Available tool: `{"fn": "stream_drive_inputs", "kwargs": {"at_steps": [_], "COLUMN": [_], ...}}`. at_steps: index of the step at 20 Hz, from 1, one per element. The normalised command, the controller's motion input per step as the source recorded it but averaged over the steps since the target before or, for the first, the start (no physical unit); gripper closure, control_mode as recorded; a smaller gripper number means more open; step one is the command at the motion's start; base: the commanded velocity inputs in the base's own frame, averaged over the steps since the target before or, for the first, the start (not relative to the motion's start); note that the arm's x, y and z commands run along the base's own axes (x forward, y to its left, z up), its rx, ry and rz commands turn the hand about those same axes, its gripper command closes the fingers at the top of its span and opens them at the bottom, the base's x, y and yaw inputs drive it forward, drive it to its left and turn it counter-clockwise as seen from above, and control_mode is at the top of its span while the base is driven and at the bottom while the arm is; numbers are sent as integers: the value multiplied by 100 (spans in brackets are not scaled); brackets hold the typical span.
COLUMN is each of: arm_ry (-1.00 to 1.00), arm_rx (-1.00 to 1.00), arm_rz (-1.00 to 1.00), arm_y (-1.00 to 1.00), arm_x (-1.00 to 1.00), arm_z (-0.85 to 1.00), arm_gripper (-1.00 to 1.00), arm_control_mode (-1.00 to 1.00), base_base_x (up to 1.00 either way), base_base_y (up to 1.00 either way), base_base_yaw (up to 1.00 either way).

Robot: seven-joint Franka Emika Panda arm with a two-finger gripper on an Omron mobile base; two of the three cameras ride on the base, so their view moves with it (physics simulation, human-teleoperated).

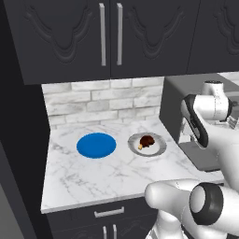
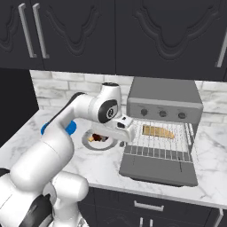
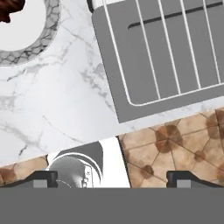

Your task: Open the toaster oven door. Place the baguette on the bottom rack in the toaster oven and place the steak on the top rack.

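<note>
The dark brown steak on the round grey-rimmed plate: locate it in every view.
Left base view: dark brown steak centre-right, on the round grey-rimmed plate.
Right base view: left of centre, mostly behind the white arm.
Hand view: top-left corner.
Shared landmark: that plate.

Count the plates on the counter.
2: a blue plate, bare, toward the left; a grey-rimmed plate holding the steak, nearer the toaster oven. The arm may hide others.

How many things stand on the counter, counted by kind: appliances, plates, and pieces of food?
Appliances: 1, the toaster oven, door folded down.
Plates: 2, a blue plate and a grey-rimmed plate.
Food: 2, the baguette on a rack inside the oven, the steak on the grey-rimmed plate.
Total: 5.
</note>
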Motion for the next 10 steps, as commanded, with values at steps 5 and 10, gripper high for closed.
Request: {"fn": "stream_drive_inputs", "kwargs": {"at_steps": [5,10], "arm_ry": [-2,-2], "arm_rx": [0,0], "arm_rz": [-30,-32], "arm_y": [56,57], "arm_x": [28,29], "arm_z": [-3,-10], "arm_gripper": [-100,-100], "arm_control_mode": [-100,-100], "base_base_x": [0,0], "base_base_y": [0,0], "base_base_yaw": [0,0]}}
